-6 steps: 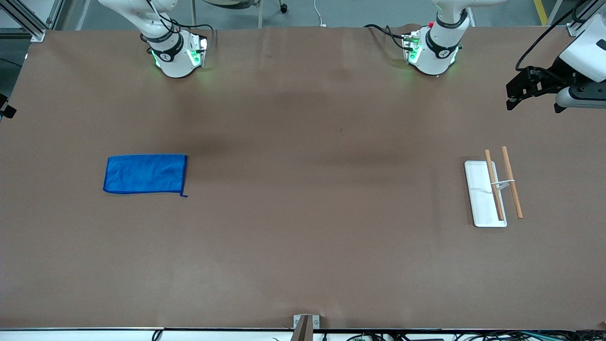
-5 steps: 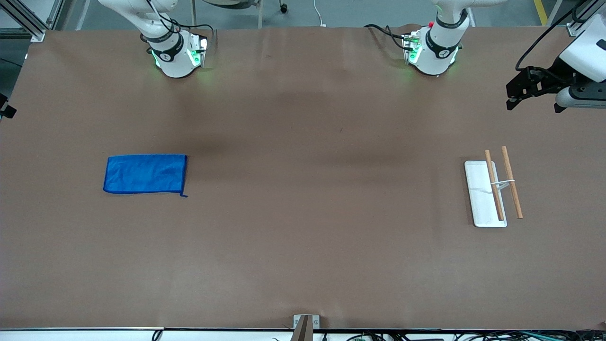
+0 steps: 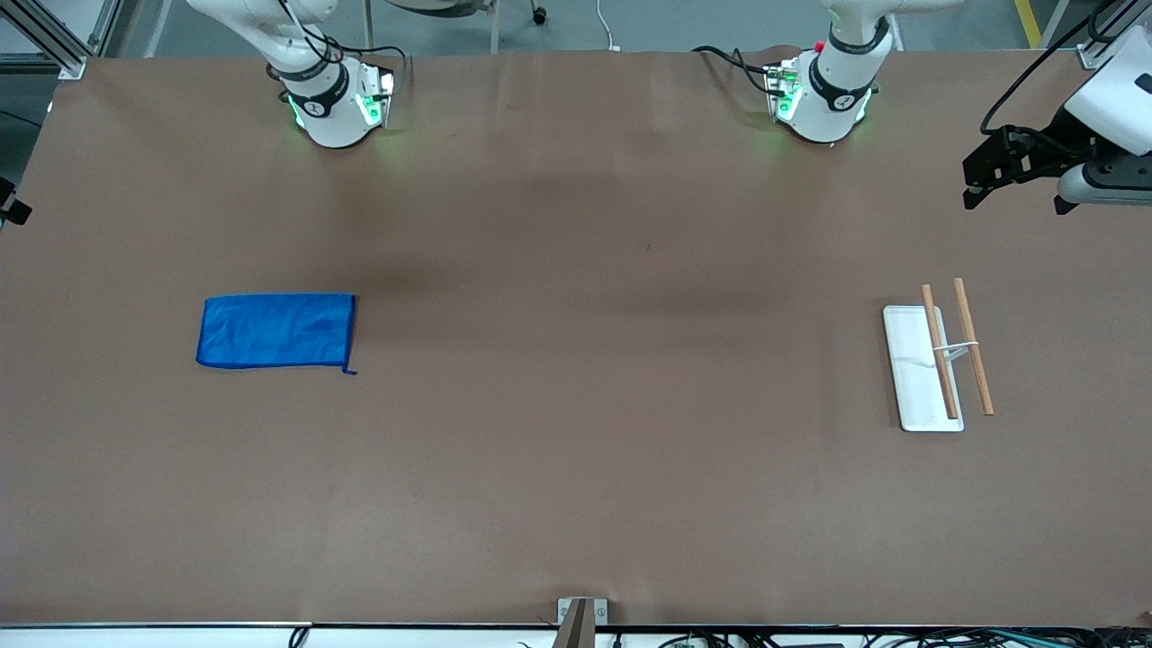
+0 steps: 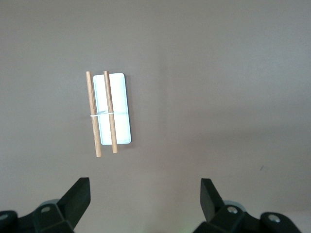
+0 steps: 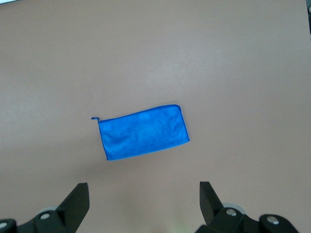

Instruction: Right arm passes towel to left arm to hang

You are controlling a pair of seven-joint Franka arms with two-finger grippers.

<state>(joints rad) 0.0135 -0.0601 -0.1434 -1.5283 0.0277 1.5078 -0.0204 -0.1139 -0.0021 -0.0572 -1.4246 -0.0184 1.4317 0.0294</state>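
Note:
The towel (image 3: pixel 275 331) lies flat on the brown table toward the right arm's end, a bright-blue rectangle with a small corner tag. In the right wrist view the towel (image 5: pixel 143 132) sits well below my right gripper (image 5: pixel 144 196), which hangs high over it, open and empty. The right arm's hand is out of the front view. My left gripper (image 3: pixel 1012 175) hovers high over the table's edge at the left arm's end. In its wrist view the left gripper (image 4: pixel 145 194) is open and empty, high above the rack.
A white tray (image 3: pixel 913 378) carrying a rack of two wooden rods (image 3: pixel 974 346) stands toward the left arm's end, also seen as the tray (image 4: pixel 120 97) in the left wrist view. A metal bracket (image 3: pixel 580 616) sits at the table's near edge.

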